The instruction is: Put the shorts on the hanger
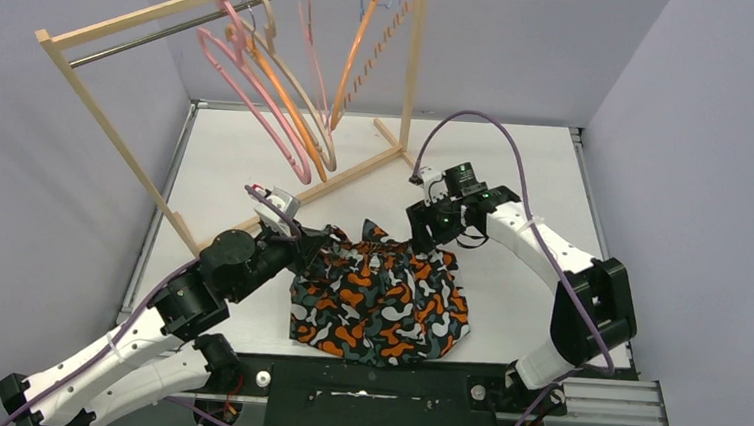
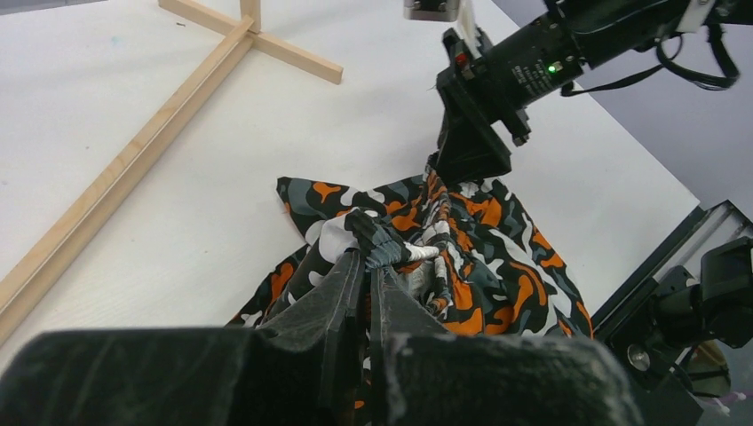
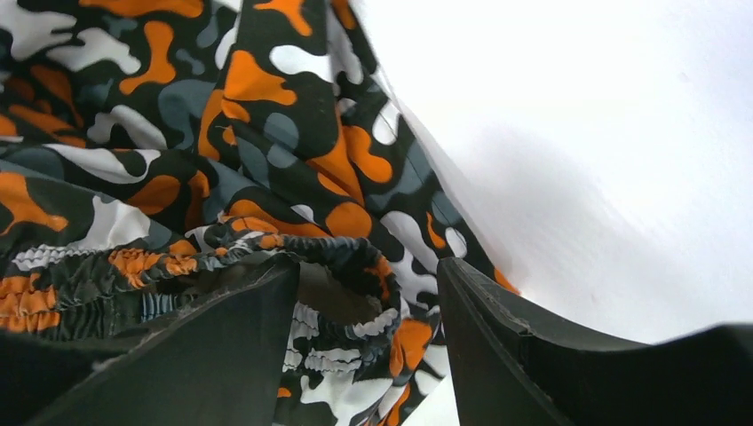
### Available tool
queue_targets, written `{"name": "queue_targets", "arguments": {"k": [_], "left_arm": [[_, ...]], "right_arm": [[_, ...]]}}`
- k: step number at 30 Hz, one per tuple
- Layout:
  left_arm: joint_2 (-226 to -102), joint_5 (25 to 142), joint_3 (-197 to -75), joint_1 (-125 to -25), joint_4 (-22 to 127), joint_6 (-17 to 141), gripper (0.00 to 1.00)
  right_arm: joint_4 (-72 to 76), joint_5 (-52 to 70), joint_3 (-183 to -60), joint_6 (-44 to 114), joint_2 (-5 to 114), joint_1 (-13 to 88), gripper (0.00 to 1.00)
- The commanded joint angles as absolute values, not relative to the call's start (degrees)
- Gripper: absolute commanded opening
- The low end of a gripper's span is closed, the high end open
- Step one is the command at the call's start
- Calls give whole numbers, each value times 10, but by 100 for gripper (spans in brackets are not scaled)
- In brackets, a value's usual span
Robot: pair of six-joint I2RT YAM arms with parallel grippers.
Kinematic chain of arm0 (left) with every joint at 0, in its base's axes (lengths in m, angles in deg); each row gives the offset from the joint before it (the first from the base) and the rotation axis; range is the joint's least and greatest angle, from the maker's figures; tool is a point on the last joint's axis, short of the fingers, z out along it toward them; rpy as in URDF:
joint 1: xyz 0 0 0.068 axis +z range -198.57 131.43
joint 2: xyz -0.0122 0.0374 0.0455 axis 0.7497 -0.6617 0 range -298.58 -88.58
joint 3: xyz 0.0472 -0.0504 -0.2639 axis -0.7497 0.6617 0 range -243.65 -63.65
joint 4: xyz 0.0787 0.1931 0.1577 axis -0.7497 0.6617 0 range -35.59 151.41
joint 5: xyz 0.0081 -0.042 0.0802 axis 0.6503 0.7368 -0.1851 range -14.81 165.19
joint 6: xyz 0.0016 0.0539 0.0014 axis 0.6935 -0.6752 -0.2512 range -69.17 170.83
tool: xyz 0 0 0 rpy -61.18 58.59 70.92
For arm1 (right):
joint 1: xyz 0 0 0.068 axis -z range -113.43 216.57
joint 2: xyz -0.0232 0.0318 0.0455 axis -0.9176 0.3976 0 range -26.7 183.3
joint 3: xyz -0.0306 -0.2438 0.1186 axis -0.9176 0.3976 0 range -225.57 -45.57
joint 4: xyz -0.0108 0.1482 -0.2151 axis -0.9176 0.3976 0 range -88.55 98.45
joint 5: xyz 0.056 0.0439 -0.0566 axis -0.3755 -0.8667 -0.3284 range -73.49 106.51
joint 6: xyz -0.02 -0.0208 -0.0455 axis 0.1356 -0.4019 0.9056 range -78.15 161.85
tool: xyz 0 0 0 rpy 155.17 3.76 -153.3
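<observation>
The camouflage shorts (image 1: 382, 299) are partly lifted off the white table, waistband at the far side. My left gripper (image 1: 321, 237) is shut on the left end of the bunched waistband (image 2: 391, 244); its fingertips (image 2: 370, 262) pinch the fabric. My right gripper (image 1: 430, 232) is open and sits down over the right end of the waistband. In the right wrist view the elastic band (image 3: 355, 257) lies between its spread fingers (image 3: 368, 271), not pinched. The thick pink hanger (image 1: 260, 110) hangs on the rack at the far left, away from both grippers.
The wooden rack (image 1: 118, 135) with a metal rod stands at the far left; its base beams (image 2: 133, 160) run across the table beside the shorts. Orange hangers (image 1: 359, 56) and a thin pink wire hanger (image 1: 311, 53) also hang there. Grey walls enclose the table.
</observation>
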State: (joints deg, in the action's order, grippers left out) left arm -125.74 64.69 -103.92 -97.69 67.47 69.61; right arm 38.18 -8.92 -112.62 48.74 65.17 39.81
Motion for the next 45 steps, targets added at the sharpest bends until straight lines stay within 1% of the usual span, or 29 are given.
{"name": "queue_targets", "arguments": {"k": [1,3,4,5,7,8,9,11,12,15,18,21,24,27,30,32,36,41,42,45], "left_arm": [[-1249,625,-1078,-976,673,680,0],[-1248,625,-1077,-976,670,677,0],[-1249,626,-1077,-976,668,677,0],[-1248,626,-1078,-976,668,676,0],[-1249,627,-1085,-976,669,675,0],[-1250,626,-1091,-975,672,671,0],[-1253,622,-1101,-976,676,666,0],[-1262,603,-1135,-976,693,654,0],[-1270,593,-1159,-976,706,646,0],[-1301,572,-1247,-976,745,623,0],[-1336,569,-1361,-976,787,611,0],[-1363,596,-1439,-976,818,607,0],[-1370,633,-1460,-976,834,619,0],[-1357,640,-1427,-976,848,643,0],[-1328,637,-1358,-976,856,668,0],[-1310,642,-1308,-976,856,686,0],[-1289,649,-1203,-976,842,722,0],[-1277,666,-1097,-976,781,754,0],[-1275,664,-1083,-976,769,764,1],[-1267,637,-1060,-975,743,801,23]], "right_arm": [[391,11,-1107,354,590,400,58],[377,25,-1096,341,584,401,54],[369,32,-1091,334,583,402,50],[366,43,-1091,330,584,403,44],[369,73,-1101,324,583,403,24],[374,93,-1111,321,578,402,17],[385,114,-1128,319,572,403,12],[425,172,-1205,313,553,403,3],[450,204,-1246,306,543,402,0],[510,280,-1364,278,503,399,0],[516,305,-1432,251,446,378,0],[502,331,-1437,220,389,317,0],[514,324,-1397,177,340,295,0],[535,326,-1328,143,296,295,0],[566,328,-1265,119,272,296,0],[572,304,-1228,107,259,295,0],[539,255,-1145,90,235,295,0],[481,224,-1091,83,237,296,0],[464,212,-1085,82,240,296,0],[424,183,-1074,69,248,296,0]]}}
